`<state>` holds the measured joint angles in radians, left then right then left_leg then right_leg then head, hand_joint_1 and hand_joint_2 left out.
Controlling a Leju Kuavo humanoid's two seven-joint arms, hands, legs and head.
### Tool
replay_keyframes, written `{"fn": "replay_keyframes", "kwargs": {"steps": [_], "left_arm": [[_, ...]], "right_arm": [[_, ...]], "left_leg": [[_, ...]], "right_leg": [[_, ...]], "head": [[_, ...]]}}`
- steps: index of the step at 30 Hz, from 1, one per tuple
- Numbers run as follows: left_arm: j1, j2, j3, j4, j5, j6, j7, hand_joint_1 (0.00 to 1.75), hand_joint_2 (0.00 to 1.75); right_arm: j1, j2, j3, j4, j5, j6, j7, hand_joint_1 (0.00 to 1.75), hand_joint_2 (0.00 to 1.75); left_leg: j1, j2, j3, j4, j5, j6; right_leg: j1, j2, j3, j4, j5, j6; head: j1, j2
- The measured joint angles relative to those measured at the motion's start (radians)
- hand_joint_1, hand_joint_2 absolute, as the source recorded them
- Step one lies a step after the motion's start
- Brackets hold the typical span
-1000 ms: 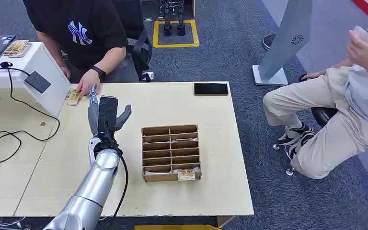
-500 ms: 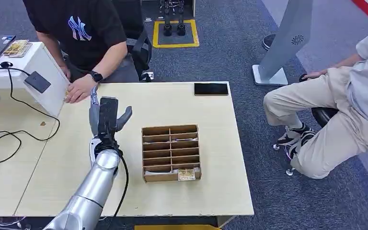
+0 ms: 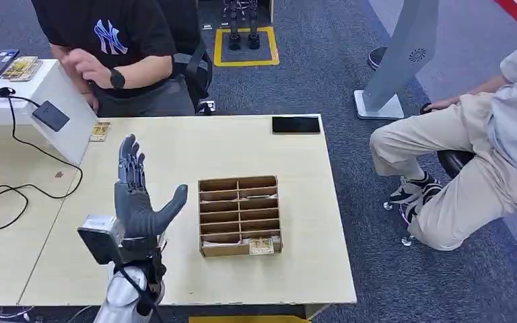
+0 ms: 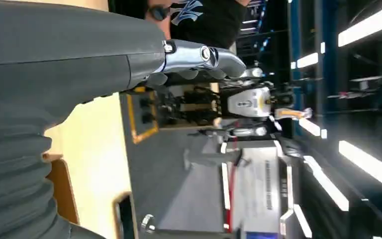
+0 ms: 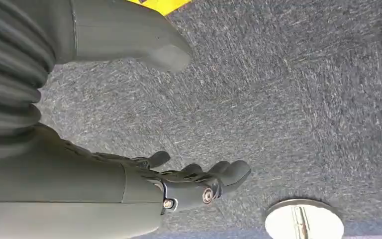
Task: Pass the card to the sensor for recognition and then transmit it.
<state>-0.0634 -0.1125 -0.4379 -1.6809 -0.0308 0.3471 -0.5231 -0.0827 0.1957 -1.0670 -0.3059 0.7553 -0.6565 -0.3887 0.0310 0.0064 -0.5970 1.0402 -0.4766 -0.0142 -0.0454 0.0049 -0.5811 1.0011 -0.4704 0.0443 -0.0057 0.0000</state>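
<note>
The left hand is raised over the table, fingers spread and empty, the card lying beside the white sensor stand.

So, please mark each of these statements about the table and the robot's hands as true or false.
1. The left hand holds a card. False: its fingers are spread and hold nothing.
2. A card lies on the table beside the white sensor stand. True.
3. The black phone lies inside the cardboard organizer. False: it lies at the table's far edge, apart from it.
4. The right hand hangs above grey carpet. True.
</note>
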Motion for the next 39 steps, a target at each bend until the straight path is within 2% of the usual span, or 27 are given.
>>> {"fn": "replay_keyframes", "kwargs": {"steps": [4, 8, 13, 16, 21, 23, 27, 30, 33, 39], "left_arm": [[0.057, 0.021, -0.002, -0.069, 0.043, -0.053, -0.044, 0.00, 1.75], [0.094, 0.040, -0.003, -0.109, 0.020, -0.106, -0.086, 0.00, 1.75], [0.123, 0.073, -0.034, -0.142, -0.158, -0.120, -0.124, 0.00, 1.75], [0.132, 0.090, -0.065, -0.151, -0.246, -0.117, -0.125, 0.00, 1.75], [0.125, 0.123, -0.123, -0.146, -0.516, -0.022, -0.047, 0.00, 1.75], [0.118, 0.133, -0.143, -0.136, -0.646, 0.039, 0.011, 0.00, 1.75], [0.093, 0.145, -0.172, -0.094, -1.032, 0.176, 0.195, 0.00, 1.75], [0.067, 0.153, -0.202, -0.053, -1.239, 0.208, 0.310, 0.00, 1.75], [0.050, 0.161, -0.231, -0.024, -1.301, 0.217, 0.367, 0.00, 1.75], [0.030, 0.170, -0.256, 0.015, -1.316, 0.220, 0.379, 0.00, 1.75]], "right_arm": [[0.000, -0.003, -0.001, -0.001, -0.002, 0.000, -0.005, 0.00, 1.75], [0.001, -0.004, -0.002, -0.002, -0.005, 0.002, -0.008, 0.00, 1.75], [0.002, -0.004, -0.011, -0.003, -0.016, 0.005, -0.013, 0.00, 1.75], [0.002, -0.004, -0.016, -0.005, -0.016, 0.007, -0.014, 0.00, 1.75], [0.002, -0.004, -0.018, -0.008, -0.013, 0.015, -0.012, 0.00, 1.75], [0.002, -0.004, -0.018, -0.009, -0.013, 0.018, -0.009, 0.00, 1.75], [0.003, -0.003, -0.018, -0.013, 0.004, 0.022, 0.006, 0.00, 1.75], [0.003, -0.003, -0.018, -0.017, 0.016, 0.029, 0.016, 0.00, 1.75], [0.003, -0.004, -0.018, -0.019, 0.021, 0.032, 0.019, 0.00, 1.75], [0.004, -0.003, -0.018, -0.023, 0.021, 0.032, 0.019, 0.00, 1.75]], "left_leg": [[0.000, 0.000, 0.000, 0.000, 0.000, 0.000], [0.000, 0.000, 0.000, 0.000, 0.000, 0.000], [0.000, 0.000, 0.000, 0.000, 0.000, 0.000], [0.000, 0.000, 0.000, 0.000, 0.000, 0.000], [0.000, 0.000, 0.000, 0.000, 0.000, 0.000], [0.000, 0.000, 0.000, 0.000, 0.000, 0.000], [0.000, 0.000, 0.001, 0.000, 0.000, 0.000], [0.000, 0.000, 0.001, 0.000, 0.000, 0.000], [0.000, 0.000, 0.001, 0.000, 0.000, 0.000], [0.000, 0.000, 0.001, 0.000, 0.000, 0.000]], "right_leg": [[0.000, -0.001, 0.000, 0.000, 0.000, 0.000], [0.000, -0.001, 0.001, 0.000, 0.000, 0.000], [0.000, -0.001, 0.001, 0.000, 0.000, 0.000], [0.000, -0.001, 0.001, 0.000, 0.000, 0.000], [0.000, -0.001, 0.000, 0.000, 0.000, -0.001], [0.000, -0.001, 0.000, 0.000, 0.000, -0.001], [0.000, -0.001, 0.001, 0.000, 0.000, 0.000], [0.000, -0.001, 0.001, 0.000, 0.000, 0.000], [0.000, 0.000, 0.001, 0.000, 0.000, -0.001], [0.000, 0.000, 0.000, 0.000, 0.000, -0.001]], "head": [[0.000, 0.000], [0.000, 0.000], [0.000, 0.000], [0.000, 0.000], [0.000, 0.000], [0.000, 0.000], [0.000, 0.000], [0.000, 0.000], [0.000, 0.000], [0.000, 0.000]]}}
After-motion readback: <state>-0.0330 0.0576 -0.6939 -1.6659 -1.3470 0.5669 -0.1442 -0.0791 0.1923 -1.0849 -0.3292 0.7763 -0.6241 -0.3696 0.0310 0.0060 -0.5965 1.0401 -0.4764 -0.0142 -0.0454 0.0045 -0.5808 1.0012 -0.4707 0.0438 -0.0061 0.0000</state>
